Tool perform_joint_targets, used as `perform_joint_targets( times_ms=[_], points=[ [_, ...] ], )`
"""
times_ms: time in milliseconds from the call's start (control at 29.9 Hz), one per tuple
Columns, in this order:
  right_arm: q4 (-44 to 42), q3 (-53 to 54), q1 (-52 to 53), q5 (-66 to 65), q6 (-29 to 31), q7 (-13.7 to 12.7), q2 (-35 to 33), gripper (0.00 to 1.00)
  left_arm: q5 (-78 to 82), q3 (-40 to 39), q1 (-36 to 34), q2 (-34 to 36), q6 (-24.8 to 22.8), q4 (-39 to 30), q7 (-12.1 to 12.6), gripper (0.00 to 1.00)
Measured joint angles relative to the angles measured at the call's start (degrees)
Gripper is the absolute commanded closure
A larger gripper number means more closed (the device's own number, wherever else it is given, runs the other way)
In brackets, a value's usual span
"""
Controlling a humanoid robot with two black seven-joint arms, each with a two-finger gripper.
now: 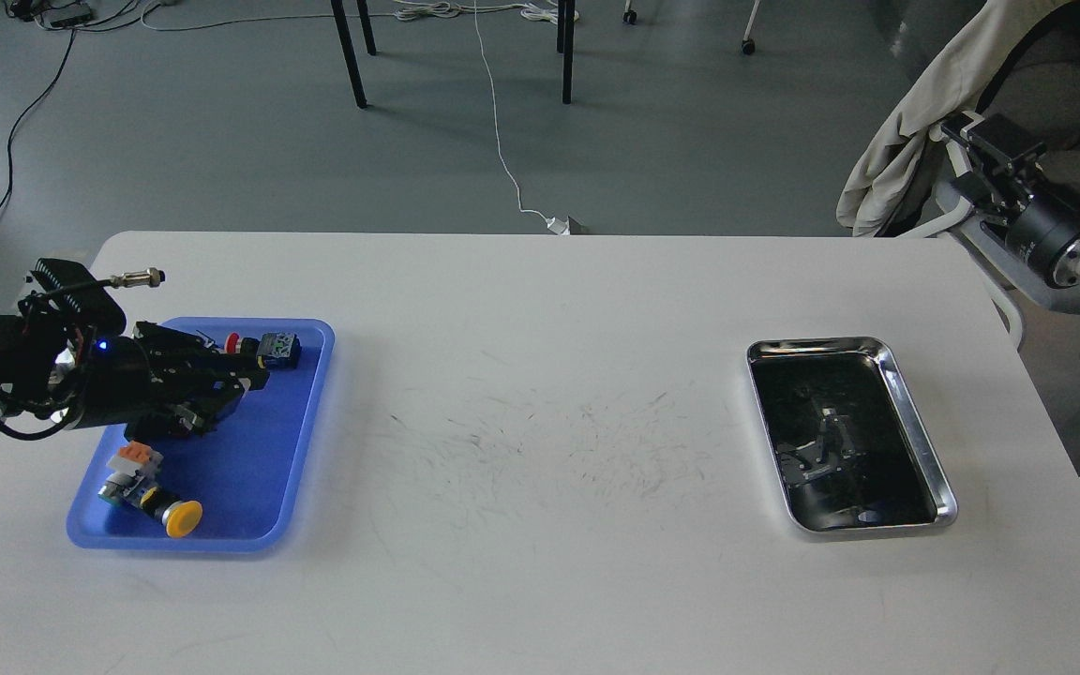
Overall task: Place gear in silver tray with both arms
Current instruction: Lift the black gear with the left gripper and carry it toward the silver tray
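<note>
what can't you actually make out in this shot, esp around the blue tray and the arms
- Left end effector, head view: dark fingers merge over the blue tray; open or shut unclear.
- Gear: hidden or too small to pick out; the arm covers the tray's middle.
- Red-capped part: partly hidden by the fingers; touching unclear.
- Right end effector: small, against the chair; finger state unclear; arm cut off by the right edge.
- Silver tray: the mirrored bottom makes contents uncertain.

Two trays: blue tray (306,441), silver tray (915,427); two push-buttons (151,492).
</note>
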Motion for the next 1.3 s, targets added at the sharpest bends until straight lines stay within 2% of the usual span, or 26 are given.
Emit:
perform_joint_targets(
  times_ms=[234,401,869,1036,1304],
  points=[
    [0.2,0.2,-0.5,0.2,-0.7,0.0,0.2,0.16,-5.5,-0.2,-7.2,-11.1,-2.7,0.5,0.0,0.93],
    [0.4,0.3,-0.5,0.3,-1.4,0.0,0.4,0.16,-5.6,-0.1,-8.3,-21.6,-3.2,2.0,0.0,0.92],
    [0.3,4.4,-0.9,2.5,-1.8,0.0,-0.2,0.15,-5.3,1.1,-7.8,-54.8,-3.3,25.6,0.0,0.92],
    [0.4,4.4,-1.2,4.9,-1.9,0.0,-0.2,0.14,-5.6,2.7,-7.1,-57.1,-3.3,32.8,0.0,0.91],
    [0.3,4.4,-2.1,5.1,-2.3,0.0,-0.1,0.13,-6.0,3.5,-5.6,-57.3,-3.3,36.1,0.0,0.91]
  ],
)
